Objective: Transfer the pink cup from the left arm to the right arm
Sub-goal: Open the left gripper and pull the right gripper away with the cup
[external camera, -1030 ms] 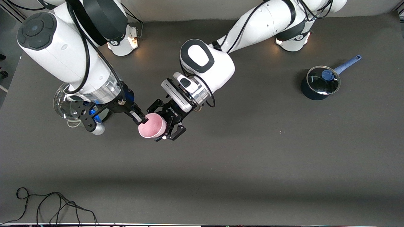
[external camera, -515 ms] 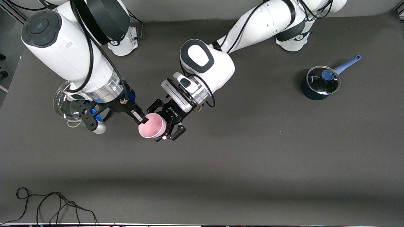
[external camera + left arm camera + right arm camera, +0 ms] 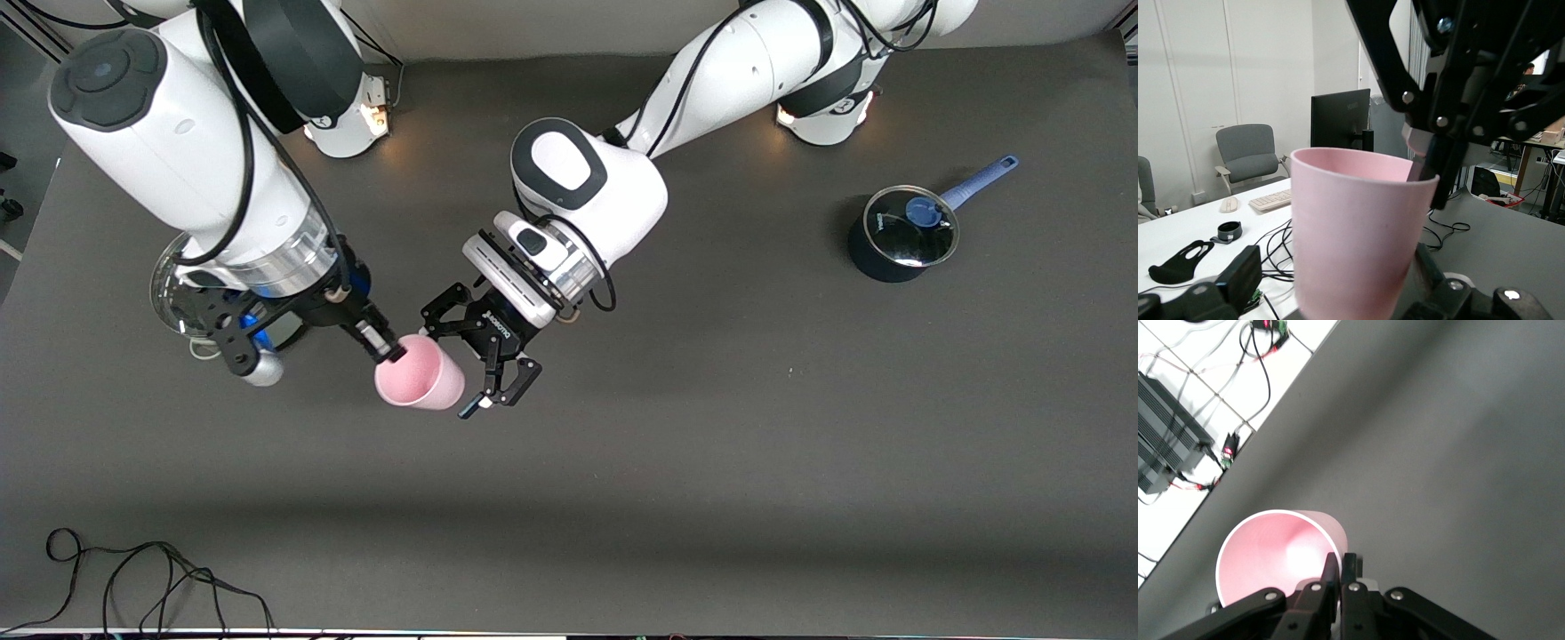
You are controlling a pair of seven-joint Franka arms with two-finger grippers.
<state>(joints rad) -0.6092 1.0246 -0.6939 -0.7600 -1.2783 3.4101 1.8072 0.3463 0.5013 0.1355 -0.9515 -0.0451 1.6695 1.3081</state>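
Note:
The pink cup (image 3: 418, 382) hangs tilted over the middle of the table, its mouth turned toward the right arm. My right gripper (image 3: 388, 349) is shut on the cup's rim, one finger inside and one outside; the right wrist view shows the thin rim wall (image 3: 1281, 550) pinched by that gripper (image 3: 1340, 561). My left gripper (image 3: 451, 370) is open, its linkage fingers (image 3: 444, 318) spread on either side of the cup's base. In the left wrist view the cup (image 3: 1351, 233) fills the space in the left gripper (image 3: 1338, 293), and the right gripper (image 3: 1431, 177) clamps the rim.
A blue saucepan (image 3: 902, 233) with a glass lid stands toward the left arm's end of the table. A glass-lidded pot (image 3: 176, 286) sits partly hidden under the right arm. A black cable (image 3: 142, 578) lies by the table edge nearest the front camera.
The left gripper has opened off the cup. The right gripper, still shut on the rim, has drawn the cup slightly toward the right arm's end, tilting it more.

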